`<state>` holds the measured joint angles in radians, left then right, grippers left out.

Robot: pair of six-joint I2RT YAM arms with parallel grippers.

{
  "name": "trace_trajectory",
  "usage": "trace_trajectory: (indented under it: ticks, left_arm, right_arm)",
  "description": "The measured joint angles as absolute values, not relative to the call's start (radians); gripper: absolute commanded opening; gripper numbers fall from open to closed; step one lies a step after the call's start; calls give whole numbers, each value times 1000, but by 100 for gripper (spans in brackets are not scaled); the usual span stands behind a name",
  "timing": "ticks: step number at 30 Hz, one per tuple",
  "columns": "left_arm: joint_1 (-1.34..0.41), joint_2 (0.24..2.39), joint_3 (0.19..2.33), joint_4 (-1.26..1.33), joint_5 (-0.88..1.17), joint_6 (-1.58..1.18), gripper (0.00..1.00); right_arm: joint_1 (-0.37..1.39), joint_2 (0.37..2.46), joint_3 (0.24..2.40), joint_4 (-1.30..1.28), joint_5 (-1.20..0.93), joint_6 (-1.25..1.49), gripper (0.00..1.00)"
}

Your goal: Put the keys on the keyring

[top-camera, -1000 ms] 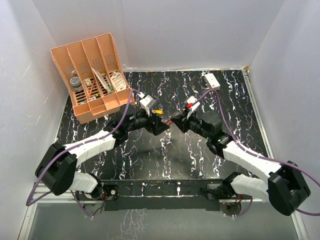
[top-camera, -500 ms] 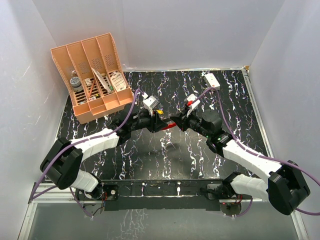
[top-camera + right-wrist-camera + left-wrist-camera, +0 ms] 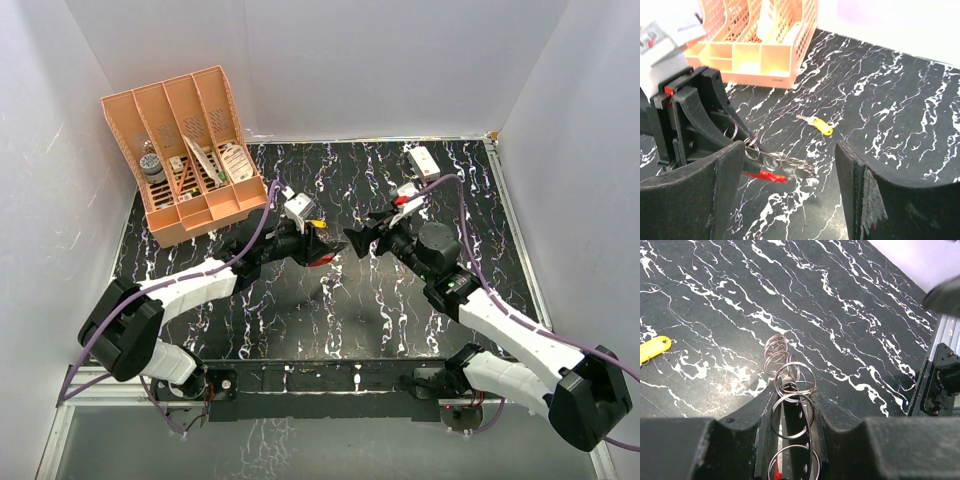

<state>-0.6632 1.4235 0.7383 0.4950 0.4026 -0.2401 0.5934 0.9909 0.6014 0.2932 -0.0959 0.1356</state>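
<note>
1. The right jaws now stand wide apart with nothing between them. A second ago they were shut, nose to nose with the left jaws over the middle of the tabletop, and they have since drawn back towards the right edge.
2. The left jaws have narrowed in that same second and now pinch the keyring. Its red band sits at the jaw tips, and a chain of wire rings hangs out in front, clear of the surface.
3. I read this as a handover. The keyring has passed to the left side, which frees the right arm to fetch.
4. The yellow-headed key lies flat and untouched near the middle of the tabletop, a little towards the far edge, just past the left jaws.
5. I cannot tell whether any key is already on the rings, because the silvery blur beside the red band is unclear.
6. My guess is that the right arm picks up that key next.
</note>
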Motion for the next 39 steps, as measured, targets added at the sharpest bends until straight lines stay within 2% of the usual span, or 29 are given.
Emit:
trace_trajectory:
  ticks: [12, 23, 30, 35, 39]
  left_arm:
    - [-663, 1344, 702, 496, 413, -180, 0]
    - [-662, 1213, 687, 536, 420, -124, 0]
    - [-660, 1203, 677, 555, 430, -111, 0]
    - [-660, 1211, 675, 568, 434, -112, 0]
    - [-659, 1227, 675, 583, 436, -118, 0]
  right_arm:
    - [582, 1003, 618, 192, 8, 153, 77]
    - [441, 986, 558, 194, -133, 202, 73]
    - [424, 927, 524, 267, -277, 224, 65]
    - [423, 938, 521, 322, -408, 250, 51]
    - [423, 1005, 522, 363, -500, 300, 45]
